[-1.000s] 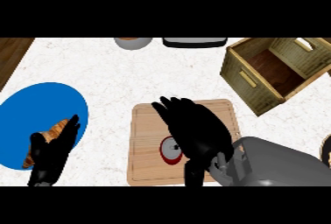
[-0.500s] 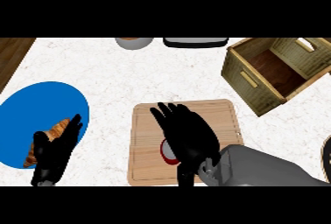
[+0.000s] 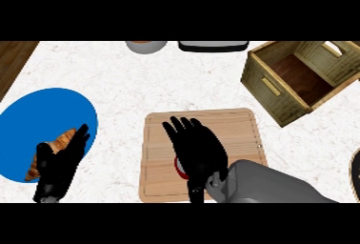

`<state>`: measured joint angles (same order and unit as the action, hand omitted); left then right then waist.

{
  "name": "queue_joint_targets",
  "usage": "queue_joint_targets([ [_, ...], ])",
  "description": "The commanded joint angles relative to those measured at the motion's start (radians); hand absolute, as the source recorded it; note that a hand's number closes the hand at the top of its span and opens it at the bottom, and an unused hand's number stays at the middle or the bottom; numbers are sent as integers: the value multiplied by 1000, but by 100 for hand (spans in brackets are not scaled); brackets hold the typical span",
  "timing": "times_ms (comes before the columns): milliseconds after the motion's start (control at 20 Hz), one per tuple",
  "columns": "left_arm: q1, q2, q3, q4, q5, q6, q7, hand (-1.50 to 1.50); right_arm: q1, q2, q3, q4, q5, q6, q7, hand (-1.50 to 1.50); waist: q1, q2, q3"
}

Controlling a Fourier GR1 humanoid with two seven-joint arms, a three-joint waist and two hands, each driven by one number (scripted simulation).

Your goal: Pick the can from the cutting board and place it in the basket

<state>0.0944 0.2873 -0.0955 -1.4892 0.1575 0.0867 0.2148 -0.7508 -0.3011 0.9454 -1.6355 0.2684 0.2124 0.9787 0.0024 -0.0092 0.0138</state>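
**Right hand over can on cutting board, basket apart at upper right**

The right hand point(image 3: 199, 151) lies over the middle of the cutting board point(image 3: 243, 128), fingers straight and spread, pointing up the view – not curled round anything. Its grey forearm comes in from the lower right edge. Under the palm only a red and white sliver of the can point(image 3: 180, 167) shows, at the hand's left side; the can sits on the board, mostly hidden. Whether the palm touches it cannot be told.

The cutting board is pale wood with rounded corners, flat on the white speckled bench point(image 3: 134, 81), low centre of the view.

The basket point(image 3: 295, 78) stands at the upper right, well apart from the board – a woven box with a brown inside, open side up, turned at an angle.

The left hand point(image 3: 60, 164) shows at the lower left, fingers straight and relaxed, resting over the right edge of a blue plate point(image 3: 35, 114). A brown pastry-like item point(image 3: 62, 139) lies on the plate, partly under that hand.

At the top edge, a grey round vessel point(image 3: 146, 46) and a dark-and-white item point(image 3: 213, 45) are cut off by the frame. A brown wooden strip point(image 3: 13, 59) runs along the upper left corner.
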Motion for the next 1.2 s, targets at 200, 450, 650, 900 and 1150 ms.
queue_joint_targets([
  [200,32,26,26,73,21,-41,58,0,21,40,4,79,26,73,33,-150,2,10,-14],
  [450,24,-2,28,110,1,-23,28,0,74,100,37,99,105,25,22,-150,-2,10,-14],
  [650,12,-24,13,115,-17,-13,33,0,104,64,6,137,130,17,-85,-150,-2,12,-14],
  [900,20,-17,33,138,-9,-33,17,0,117,109,9,140,163,25,-36,-150,-5,11,-15],
  [1150,31,0,43,66,11,-53,61,0,107,48,43,160,242,46,-190,150,2,10,-14],
])
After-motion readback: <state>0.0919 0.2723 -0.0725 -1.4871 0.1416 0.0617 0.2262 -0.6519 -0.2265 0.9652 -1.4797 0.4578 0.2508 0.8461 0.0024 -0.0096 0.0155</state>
